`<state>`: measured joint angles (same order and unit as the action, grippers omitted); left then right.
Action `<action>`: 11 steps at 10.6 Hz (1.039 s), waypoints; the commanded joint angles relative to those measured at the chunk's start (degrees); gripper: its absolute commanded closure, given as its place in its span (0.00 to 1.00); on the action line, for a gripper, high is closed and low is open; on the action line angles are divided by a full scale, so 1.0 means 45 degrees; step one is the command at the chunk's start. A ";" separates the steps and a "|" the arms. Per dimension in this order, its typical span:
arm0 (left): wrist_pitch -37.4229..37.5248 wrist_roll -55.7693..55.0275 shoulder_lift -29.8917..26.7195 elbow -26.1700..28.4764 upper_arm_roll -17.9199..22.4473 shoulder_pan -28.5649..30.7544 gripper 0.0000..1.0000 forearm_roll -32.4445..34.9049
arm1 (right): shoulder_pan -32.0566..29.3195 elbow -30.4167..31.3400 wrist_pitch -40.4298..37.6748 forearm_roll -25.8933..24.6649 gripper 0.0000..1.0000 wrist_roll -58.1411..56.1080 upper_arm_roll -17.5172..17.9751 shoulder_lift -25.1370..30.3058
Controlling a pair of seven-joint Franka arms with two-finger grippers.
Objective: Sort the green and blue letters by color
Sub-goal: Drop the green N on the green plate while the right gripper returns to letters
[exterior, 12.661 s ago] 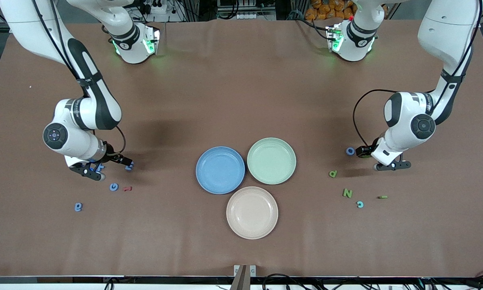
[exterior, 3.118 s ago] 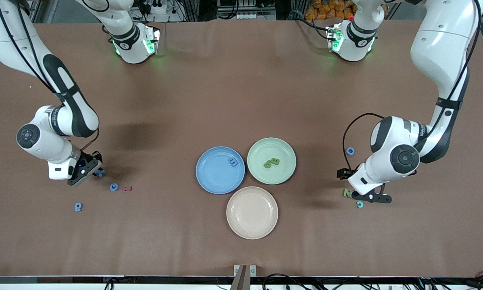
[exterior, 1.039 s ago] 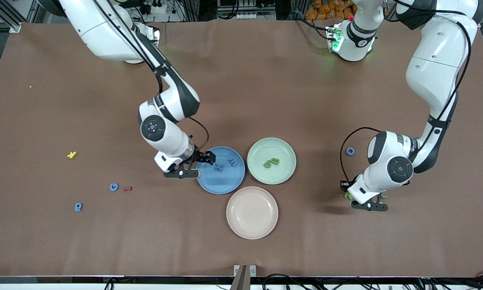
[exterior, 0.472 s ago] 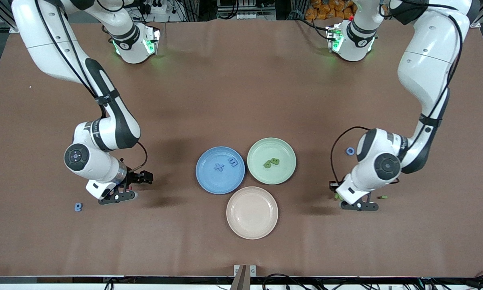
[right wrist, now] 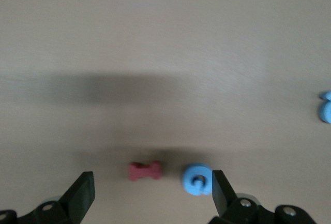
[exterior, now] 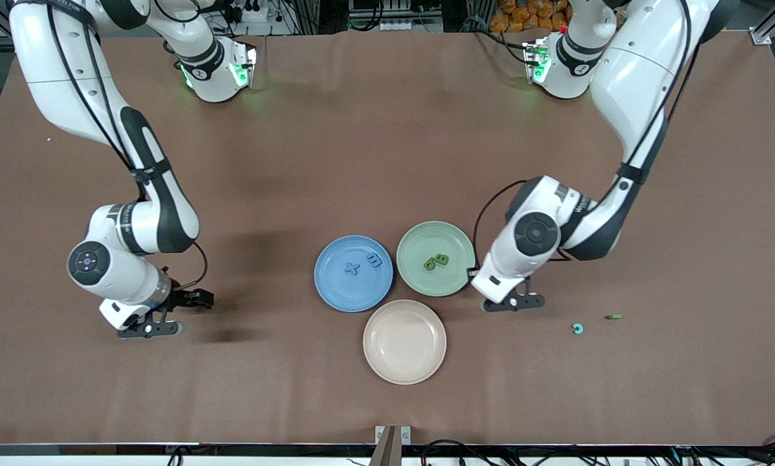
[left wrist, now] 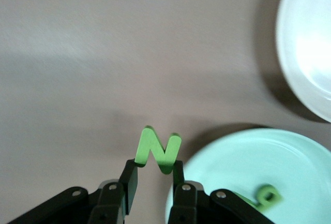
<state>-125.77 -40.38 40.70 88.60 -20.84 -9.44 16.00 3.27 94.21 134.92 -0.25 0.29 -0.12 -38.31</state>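
Brown table (exterior: 387,162) | left hand (left wrist: 152,180) pinches olive-green N (left wrist: 158,149)

My front camera looks down on the whole tabletop (exterior: 387,162); both wrist cameras face it closely, the left sharing the green plate (left wrist: 289,151).

Left gripper (left wrist: 153,182) clamped, right gripper (right wrist: 152,198) spread wide.

Colours on the brown table (exterior: 387,142)

A medium-blue plate (exterior: 336,291) carries 2 darker blue letters (exterior: 361,265); a pale green plate (exterior: 452,241) carries 2 olive-green letters (exterior: 435,261); a third plate (exterior: 404,342) is plain cream-pink. A bright green N (left wrist: 158,149) sits between black fingers (left wrist: 129,180). A dark red letter (right wrist: 145,170) lies beside a light blue one (right wrist: 197,179). Both arms are white with black joints.
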 commanded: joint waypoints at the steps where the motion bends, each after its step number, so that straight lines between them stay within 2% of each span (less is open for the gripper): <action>1: 0.0233 -0.2561 -0.0100 0.0116 -0.0057 -0.1237 1.00 0.0097 | -0.0471 -0.0409 -0.0452 -0.0238 0.00 0.0287 0.0028 -0.0431; 2: 0.0214 -0.3188 -0.0080 0.0097 -0.0038 -0.1552 0.92 0.0097 | -0.0685 -0.0409 -0.0452 -0.0257 0.00 0.0210 0.0028 -0.0548; 3: 0.0214 -0.3291 -0.0099 0.0096 -0.0057 -0.1594 0.19 0.0136 | -0.0958 -0.0429 -0.0452 -0.0276 0.00 0.0151 0.0028 -0.0665; 4: 0.0233 -0.3253 -0.0196 0.0096 -0.0019 -0.1614 0.00 0.0329 | -0.1115 -0.0429 -0.0432 -0.0335 0.00 0.0054 0.0047 -0.0782; 8: 0.0388 -0.2342 -0.1033 0.0174 0.0176 -0.0915 0.00 0.0331 | -0.1214 -0.0429 -0.0393 -0.0335 0.00 0.0053 0.0047 -0.1252; 11: 0.0760 0.2651 -0.1252 0.0194 0.0138 0.1639 0.00 0.0136 | -0.1097 -0.0429 -0.0413 -0.0296 0.00 0.0170 0.0047 -0.1252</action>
<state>-123.27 -41.77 36.58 88.27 -19.60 -10.18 16.50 -1.49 93.85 133.78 -0.82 0.22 -0.51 -43.18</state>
